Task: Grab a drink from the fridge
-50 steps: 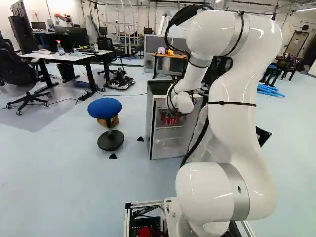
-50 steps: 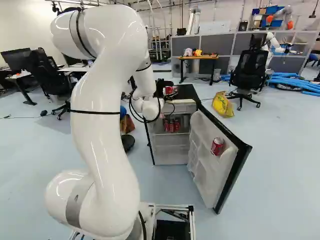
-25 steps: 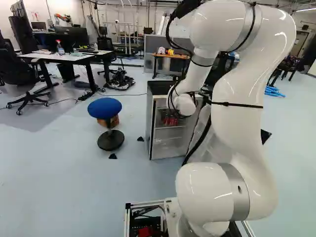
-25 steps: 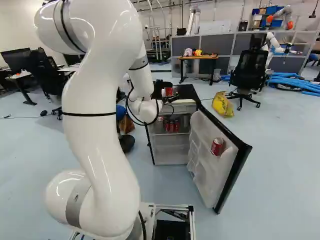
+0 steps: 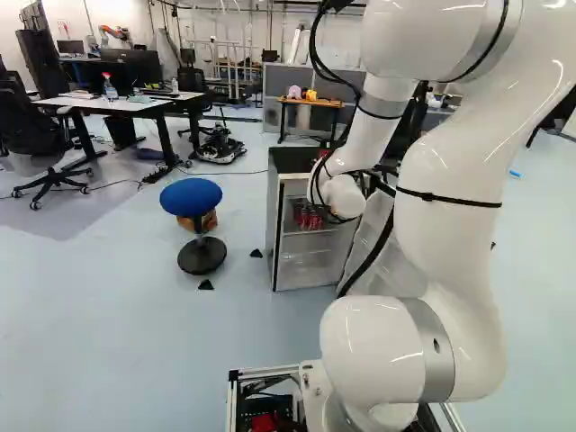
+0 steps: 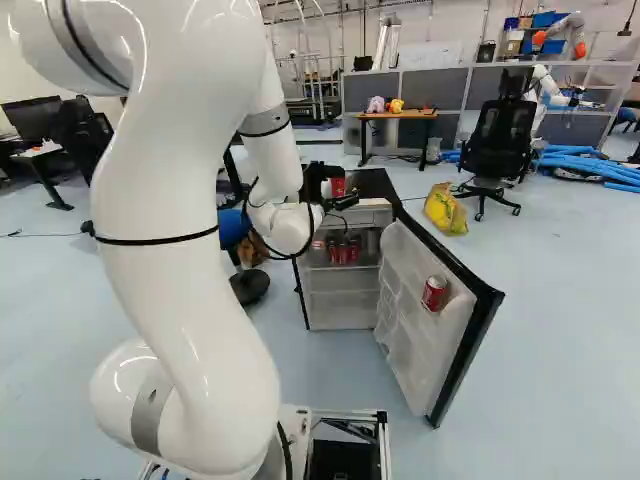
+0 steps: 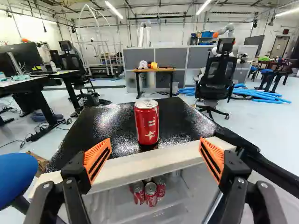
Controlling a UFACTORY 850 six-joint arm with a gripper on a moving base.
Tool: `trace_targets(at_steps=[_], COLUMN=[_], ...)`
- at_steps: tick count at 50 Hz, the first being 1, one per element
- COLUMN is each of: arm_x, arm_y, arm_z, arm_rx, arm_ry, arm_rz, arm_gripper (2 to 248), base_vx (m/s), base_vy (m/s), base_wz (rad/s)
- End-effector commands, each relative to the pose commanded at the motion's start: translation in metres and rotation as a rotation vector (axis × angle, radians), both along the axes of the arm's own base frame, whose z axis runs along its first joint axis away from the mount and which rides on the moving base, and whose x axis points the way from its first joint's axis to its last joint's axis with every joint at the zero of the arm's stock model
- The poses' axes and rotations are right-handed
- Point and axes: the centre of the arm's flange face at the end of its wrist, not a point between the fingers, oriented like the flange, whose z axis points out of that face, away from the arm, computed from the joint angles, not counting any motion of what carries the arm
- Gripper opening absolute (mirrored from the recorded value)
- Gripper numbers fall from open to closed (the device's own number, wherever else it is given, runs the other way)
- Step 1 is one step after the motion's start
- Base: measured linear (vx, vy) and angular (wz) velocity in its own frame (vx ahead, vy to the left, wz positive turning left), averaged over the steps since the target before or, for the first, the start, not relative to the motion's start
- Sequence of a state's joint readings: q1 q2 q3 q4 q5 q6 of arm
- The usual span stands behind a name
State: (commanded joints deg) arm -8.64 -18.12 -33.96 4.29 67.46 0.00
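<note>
Leaning over toward the fridge (image 5: pixel 292 160) in the left base view, the white arm (image 5: pixel 450 211) bends down to it from high up. Over in the right base view, the gripper (image 6: pixel 340 187) reaches about level with the fridge's top; the open door (image 6: pixel 405 350) holds one can (image 6: pixel 434 292), and shelf cans (image 6: pixel 343 252) stand inside. The wrist view shows the fingers (image 7: pixel 97 159) wide open, the upright red can (image 7: pixel 146 123) ahead, on the fridge's top.

Bright light from ceiling tubes (image 7: pixel 113 10) leaves glare on the white arm (image 6: pixel 180 300).

White arm (image 5: pixel 448 225), open fridge (image 5: pixel 293 160), blue stool (image 5: pixel 191 196)
</note>
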Motion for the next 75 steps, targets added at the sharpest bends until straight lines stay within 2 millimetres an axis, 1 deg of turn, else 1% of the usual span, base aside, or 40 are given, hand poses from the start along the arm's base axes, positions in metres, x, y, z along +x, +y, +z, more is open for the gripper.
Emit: trace_targets(at_steps=[29,50,64,75], arm_x=[-0.056,-0.091,-0.107,-0.114], arm_y=[-0.017,-0.032,-0.045,-0.058], arm_z=[0.020,0.032,0.041,0.049], arm_rx=[0.024,0.032,0.032,0.030], arm_ry=[0.096,0.154,0.172,0.180], arm_rz=[-0.047,-0.080,-0.111,-0.137], arm_gripper=[247,247,247,247], base_vx=[0.000,0.000,0.000,0.000], base_vy=[0.000,0.000,0.000,0.000], base_wz=[0.000,0.000,0.000,0.000])
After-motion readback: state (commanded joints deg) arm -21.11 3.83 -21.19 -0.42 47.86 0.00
